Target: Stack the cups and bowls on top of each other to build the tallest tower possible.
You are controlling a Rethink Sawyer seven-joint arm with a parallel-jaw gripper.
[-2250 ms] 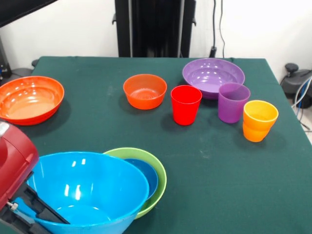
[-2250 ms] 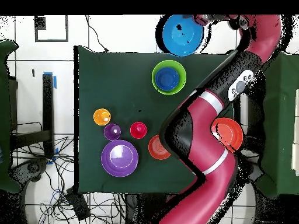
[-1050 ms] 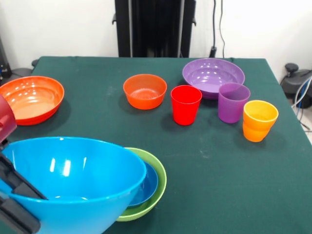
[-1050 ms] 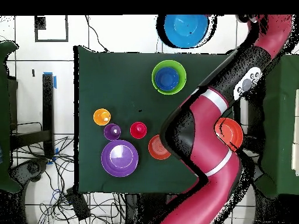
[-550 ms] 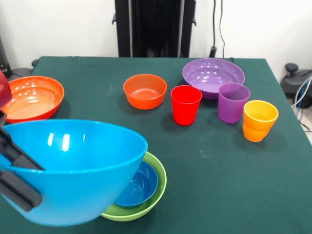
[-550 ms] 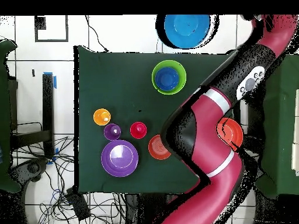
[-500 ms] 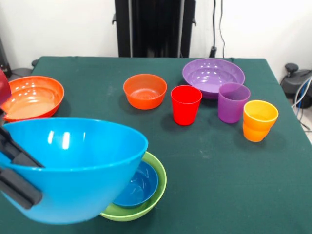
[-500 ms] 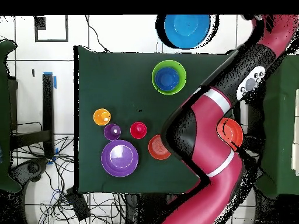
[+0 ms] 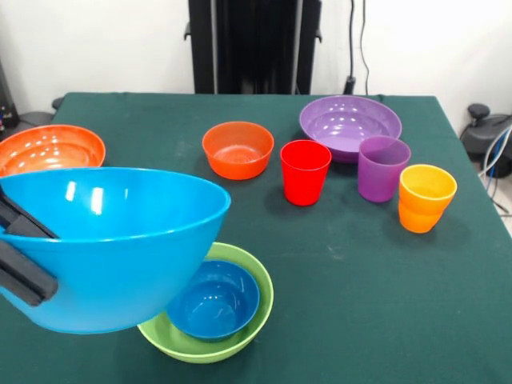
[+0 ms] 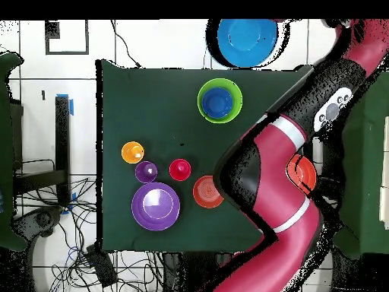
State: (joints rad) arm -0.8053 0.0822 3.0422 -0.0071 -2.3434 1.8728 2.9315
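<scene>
My gripper is shut on the rim of the deep light blue bowl and holds it in the air, above and to the left of the lime green bowl. The small dark blue bowl sits nested in the green bowl. From overhead the light blue bowl hangs past the table's far edge, beyond the green bowl. The red cup, purple cup and orange cup stand in a row on the right. The small orange bowl is beside the red cup.
The wide purple bowl sits behind the cups. The wide orange-red bowl is at the left edge, partly behind the held bowl. In the overhead view the red arm crosses the table's right side and covers part of the orange-red bowl.
The light blue bowl has risen in my gripper and shifted left in the front view, uncovering more of the green and dark blue bowls. The other things have not moved.
</scene>
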